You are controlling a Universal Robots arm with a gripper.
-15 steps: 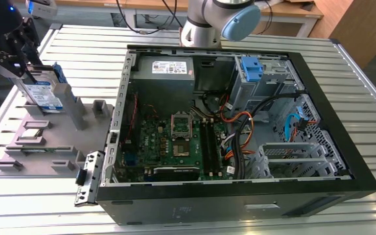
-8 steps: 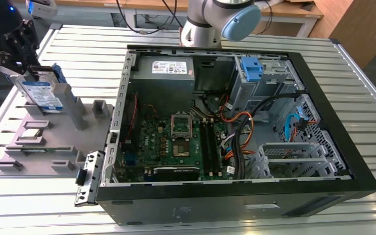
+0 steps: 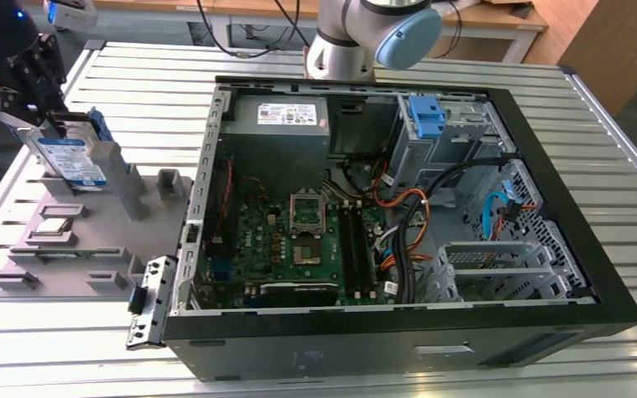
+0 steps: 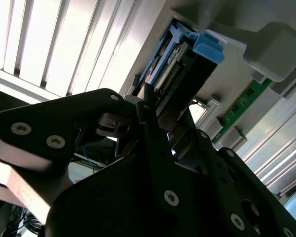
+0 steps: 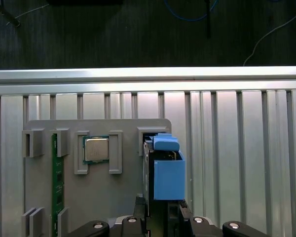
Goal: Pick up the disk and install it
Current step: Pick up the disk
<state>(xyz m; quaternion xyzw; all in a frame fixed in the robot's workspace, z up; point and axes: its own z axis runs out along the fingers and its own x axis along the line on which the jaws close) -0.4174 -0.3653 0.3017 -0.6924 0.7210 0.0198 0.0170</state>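
The disk [image 3: 72, 159], a silver drive with a white-and-blue label in a blue caddy, stands on edge in a slot of the grey fixture [image 3: 109, 240] at the exterior view's left. My black gripper [image 3: 40, 116] comes down on the disk's upper end. In both wrist views the fingers [image 5: 139, 205] sit against the two sides of the disk [image 5: 167, 173], so the gripper [image 5: 160, 212] looks shut on it. In the second wrist view the blue caddy end [image 4: 207, 49] rests in the fixture past the gripper [image 4: 163, 116].
The open computer case [image 3: 584, 240] lies at the centre, with a blue bracket [image 3: 424, 116] in its drive bay and loose cables nearby. The fixture also holds a processor chip [image 5: 96, 149] and a green memory stick [image 5: 54, 177]. The arm's base [image 3: 347, 46] stands behind the case on the slatted metal table [image 3: 130, 83].
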